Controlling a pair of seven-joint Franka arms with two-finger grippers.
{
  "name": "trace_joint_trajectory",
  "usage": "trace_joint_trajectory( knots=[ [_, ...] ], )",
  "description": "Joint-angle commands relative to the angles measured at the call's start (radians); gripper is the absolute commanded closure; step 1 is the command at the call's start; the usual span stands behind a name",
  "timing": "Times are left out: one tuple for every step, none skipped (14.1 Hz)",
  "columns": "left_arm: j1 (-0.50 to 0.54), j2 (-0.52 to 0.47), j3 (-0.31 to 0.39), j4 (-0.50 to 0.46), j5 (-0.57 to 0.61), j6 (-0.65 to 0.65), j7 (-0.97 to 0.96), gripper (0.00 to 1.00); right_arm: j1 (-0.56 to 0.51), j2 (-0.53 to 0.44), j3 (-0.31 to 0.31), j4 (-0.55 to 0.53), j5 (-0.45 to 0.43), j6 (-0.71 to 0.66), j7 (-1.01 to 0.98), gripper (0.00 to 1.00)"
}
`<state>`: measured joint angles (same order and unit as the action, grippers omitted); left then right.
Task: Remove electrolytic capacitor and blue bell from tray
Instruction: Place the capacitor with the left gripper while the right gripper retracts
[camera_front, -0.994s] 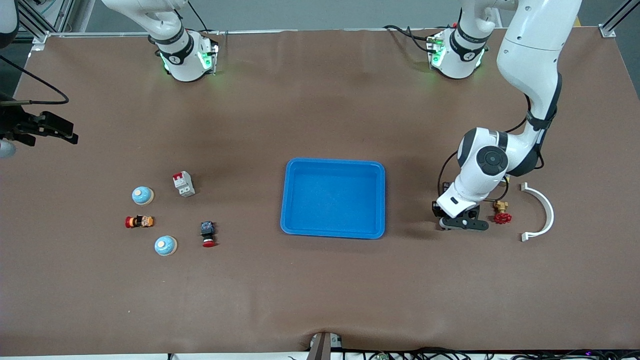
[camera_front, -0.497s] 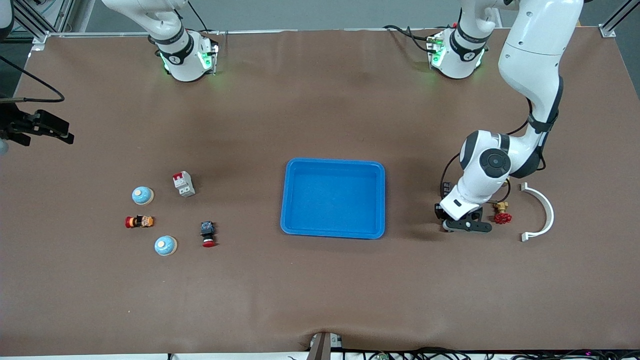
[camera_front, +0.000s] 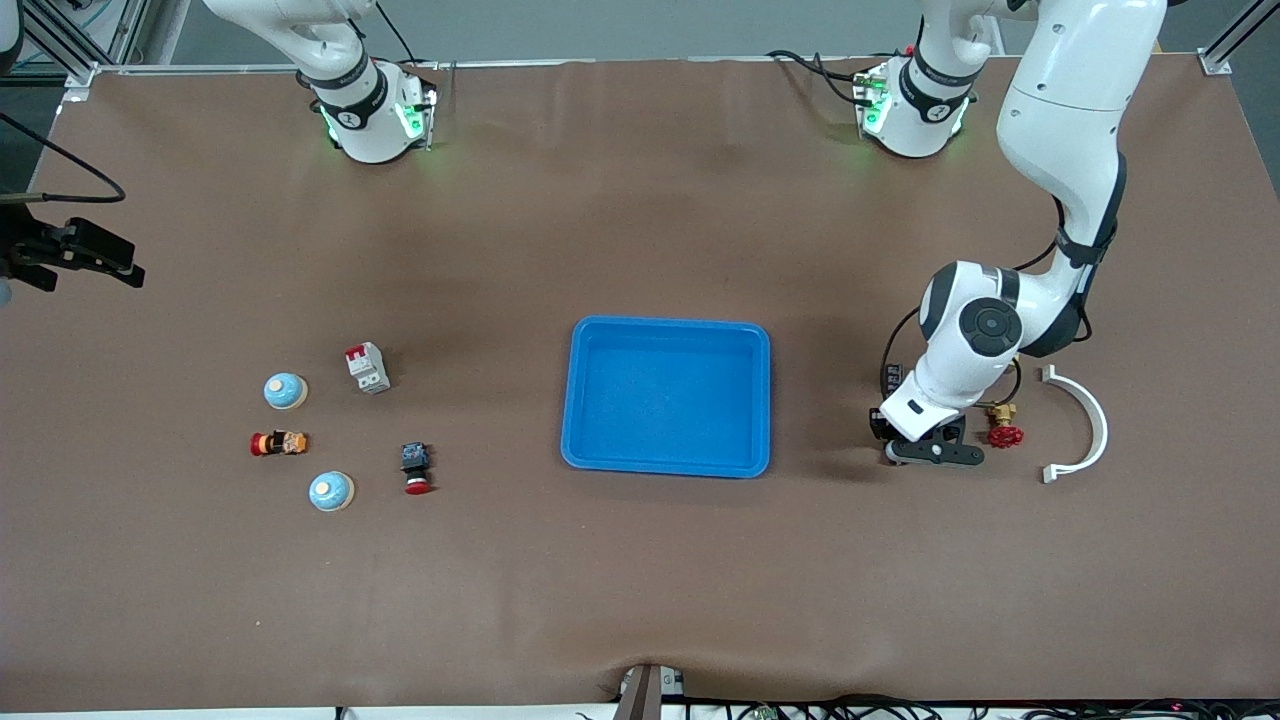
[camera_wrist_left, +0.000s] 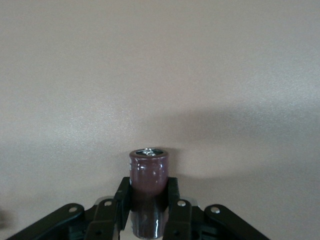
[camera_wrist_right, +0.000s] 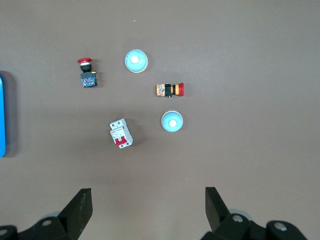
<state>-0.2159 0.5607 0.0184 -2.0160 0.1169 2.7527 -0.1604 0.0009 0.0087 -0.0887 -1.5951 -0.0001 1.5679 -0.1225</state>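
Maroon electrolytic capacitor (camera_wrist_left: 148, 192) sat pinched upright in the left gripper (camera_wrist_left: 148, 210), low outside the tray (camera_front: 667, 330), likely for release; the right gripper (camera_wrist_right: 148, 212) waited spread.

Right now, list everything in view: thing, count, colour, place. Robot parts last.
tray: 1, bright blue, mid-table, nothing in it.
bells: 2, light blue, toward the right arm's end.
circuit breaker: 1, white and red, beside the bells.
push button: 1, red cap, dark body, nearer the tray.
small part: 1, red, black and orange, between the bells.
valve: 1, brass, red handwheel, toward the left arm's end.
curved bracket: 1, white, beside the valve.
capacitor: 1, maroon, in the left pincer.
left pincer: shut on the capacitor, low beside the valve.
right pincer: open, waiting over the table edge.
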Motion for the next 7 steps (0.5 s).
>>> trace_joint_trajectory(
  knots=[
    [0.004, 0.008, -0.003, 0.013, 0.003, 0.013, -0.018, 0.62, -0.007, 0.011, 0.006, 0.038, -0.008, -0.020, 0.004, 0.00],
    [0.004, 0.008, -0.003, 0.013, 0.001, 0.013, -0.019, 0.51, -0.009, 0.011, 0.006, 0.038, -0.009, -0.020, 0.004, 0.00],
    [0.003, 0.008, -0.003, 0.013, -0.002, 0.013, -0.034, 0.43, -0.009, 0.011, 0.006, 0.038, -0.009, -0.020, 0.004, 0.00],
    [0.000, 0.008, -0.003, 0.013, -0.002, 0.013, -0.056, 0.43, -0.007, 0.011, 0.006, 0.038, -0.009, -0.020, 0.007, 0.00],
    [-0.005, 0.008, -0.003, 0.013, -0.002, 0.013, -0.062, 0.43, -0.007, 0.011, 0.006, 0.040, -0.011, -0.020, 0.009, 0.00],
    [-0.003, 0.008, -0.003, 0.013, -0.002, 0.013, -0.062, 0.43, -0.009, 0.011, 0.006, 0.040, -0.009, -0.020, 0.010, 0.00],
    [-0.005, 0.008, -0.003, 0.013, -0.002, 0.013, -0.062, 0.38, -0.009, 0.011, 0.006, 0.041, -0.009, -0.019, 0.012, 0.00]
  ],
)
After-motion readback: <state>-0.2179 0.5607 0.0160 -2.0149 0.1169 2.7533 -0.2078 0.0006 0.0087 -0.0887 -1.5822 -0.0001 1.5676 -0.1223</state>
